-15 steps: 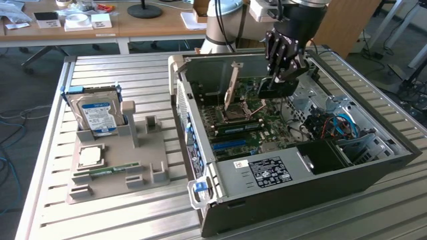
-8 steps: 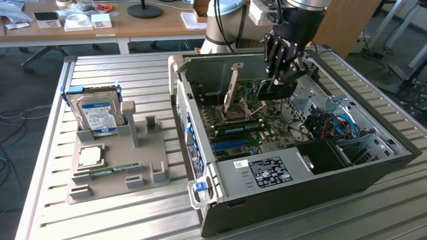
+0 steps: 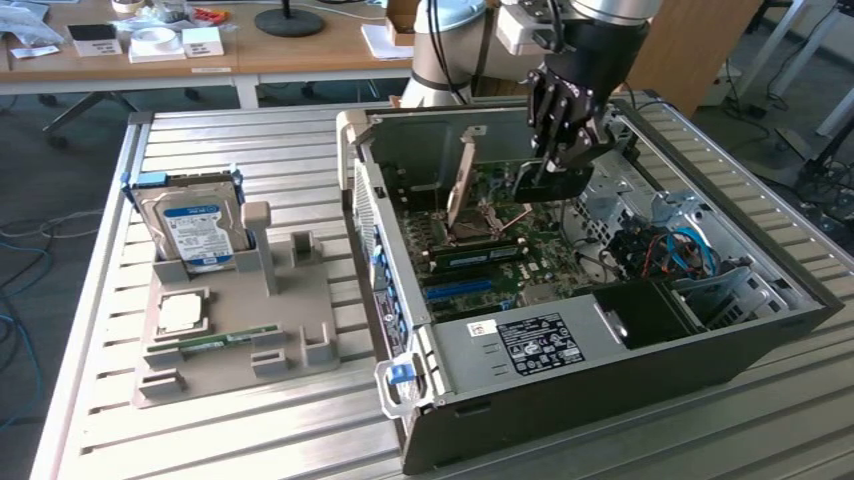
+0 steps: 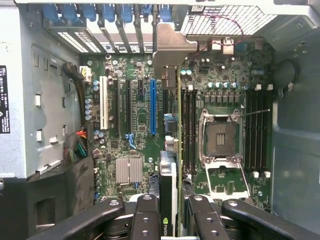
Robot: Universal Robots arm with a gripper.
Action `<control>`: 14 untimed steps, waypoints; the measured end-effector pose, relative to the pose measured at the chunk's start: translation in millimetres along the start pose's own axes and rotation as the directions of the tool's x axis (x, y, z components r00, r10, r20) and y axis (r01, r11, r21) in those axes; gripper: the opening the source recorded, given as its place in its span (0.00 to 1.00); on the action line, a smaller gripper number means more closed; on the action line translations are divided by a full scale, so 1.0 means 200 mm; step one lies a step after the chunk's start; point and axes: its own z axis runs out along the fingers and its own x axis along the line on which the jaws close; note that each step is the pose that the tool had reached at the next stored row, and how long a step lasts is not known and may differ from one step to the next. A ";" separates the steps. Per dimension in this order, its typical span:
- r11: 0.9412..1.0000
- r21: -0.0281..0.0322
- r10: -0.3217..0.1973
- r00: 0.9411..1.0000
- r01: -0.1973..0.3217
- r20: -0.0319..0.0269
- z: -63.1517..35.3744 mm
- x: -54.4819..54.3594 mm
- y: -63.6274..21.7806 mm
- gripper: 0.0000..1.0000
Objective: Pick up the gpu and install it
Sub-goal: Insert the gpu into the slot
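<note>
Lit brightly and evenly from above in the exterior view, with a soft sheen along the slats of the metal table (image 3: 214, 440). Fell into shadow inside the computer case (image 3: 641, 390), deepest at its black front corner. In the wrist view, showed the motherboard (image 4: 225, 80) evenly lit, pale glare on the vent grille (image 4: 225, 20), darkness in one lower corner.

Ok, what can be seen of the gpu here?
The gpu is a thin card standing on edge over the motherboard inside the open case, between the blue slot and the memory slots. A black cooler with a logo covers one face; a silver metal bracket caps its far end. The gripper clamps it from both sides. Whether it is seated cannot be told.
</note>
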 end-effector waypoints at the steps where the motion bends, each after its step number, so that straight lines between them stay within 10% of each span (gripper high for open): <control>1: 1.000 0.000 0.000 1.000 0.000 0.000 0.008 0.00 0.001 0.27; 14: 1.000 0.000 -0.004 1.000 0.004 0.000 0.087 0.00 0.019 0.27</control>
